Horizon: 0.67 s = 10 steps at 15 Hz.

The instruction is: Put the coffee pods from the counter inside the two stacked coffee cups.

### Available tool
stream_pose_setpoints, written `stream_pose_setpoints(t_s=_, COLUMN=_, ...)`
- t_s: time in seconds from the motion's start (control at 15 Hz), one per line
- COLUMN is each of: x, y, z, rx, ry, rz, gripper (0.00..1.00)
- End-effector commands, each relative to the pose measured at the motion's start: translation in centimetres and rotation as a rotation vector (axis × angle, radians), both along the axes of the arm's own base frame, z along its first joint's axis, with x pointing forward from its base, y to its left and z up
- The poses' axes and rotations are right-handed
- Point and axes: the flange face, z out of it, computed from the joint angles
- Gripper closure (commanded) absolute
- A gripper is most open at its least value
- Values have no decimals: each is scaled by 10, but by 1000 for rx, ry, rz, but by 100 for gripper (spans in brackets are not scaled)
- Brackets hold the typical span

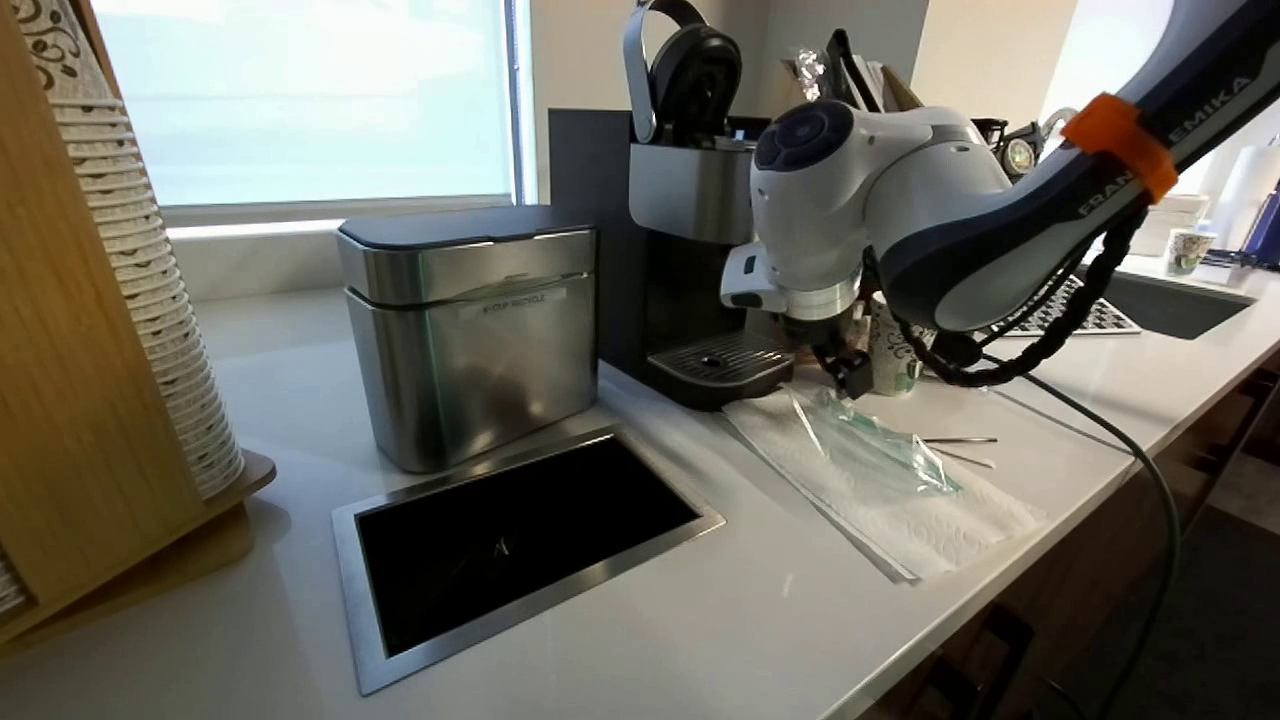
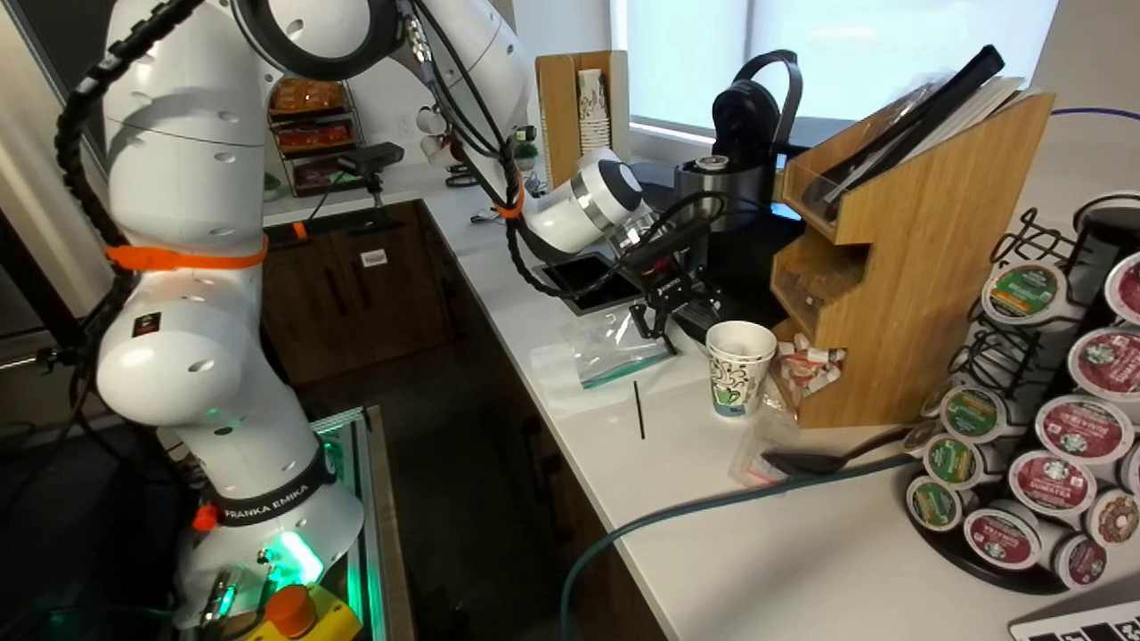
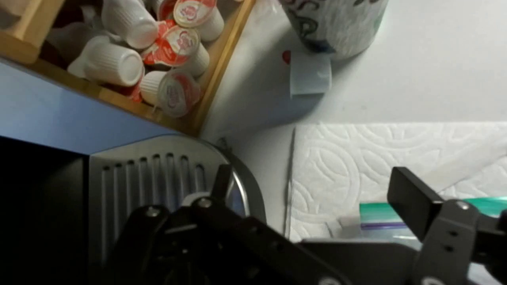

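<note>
In both exterior views the two stacked coffee cups [image 2: 739, 369] [image 1: 890, 350], patterned pale paper, stand upright on the counter [image 2: 766, 561]. Their lower part tops the wrist view as one cup wall [image 3: 340, 27]. My gripper [image 2: 681, 325] [image 1: 845, 372] [image 3: 315, 184] hovers beside them, above the paper towel and near the coffee machine. Its fingers [image 3: 414, 198] are spread wide with nothing between them. Several coffee pods [image 2: 1051, 481] sit in a black rack on the counter. A pod-like disc [image 2: 712, 163] rests in the coffee machine's raised top.
Under the gripper lies a paper towel [image 3: 328, 158] with a clear zip bag [image 2: 614, 347]. Close by are the coffee machine's drip tray [image 3: 154, 174] and a wooden organiser [image 2: 926, 294] holding small creamer cups [image 3: 115, 61]. A spoon [image 2: 810, 461] and hose [image 2: 712, 503] lie nearer the rack.
</note>
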Motion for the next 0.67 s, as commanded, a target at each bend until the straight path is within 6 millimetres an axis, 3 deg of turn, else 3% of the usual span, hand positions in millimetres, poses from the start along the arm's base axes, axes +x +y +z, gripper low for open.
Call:
stream_pose_setpoints(t_s=0.0, x=-14, y=-8, z=5, rx=59, ry=-67, rz=-16, gripper=0)
stream_pose_setpoints(t_s=0.07, x=-17, y=-13, z=9, rx=81, ry=-76, rz=-36, gripper=0)
stream_pose_setpoints(t_s=0.13, x=-3, y=-3, z=1, rx=45, ry=-45, rz=-16, gripper=0)
stream_pose_setpoints(t_s=0.33, x=-13, y=-16, z=8, rx=71, ry=-96, rz=-49, gripper=0)
stream_pose_setpoints(t_s=0.6, x=-7, y=-36, z=2, rx=104, ry=-142, rz=-155, gripper=0)
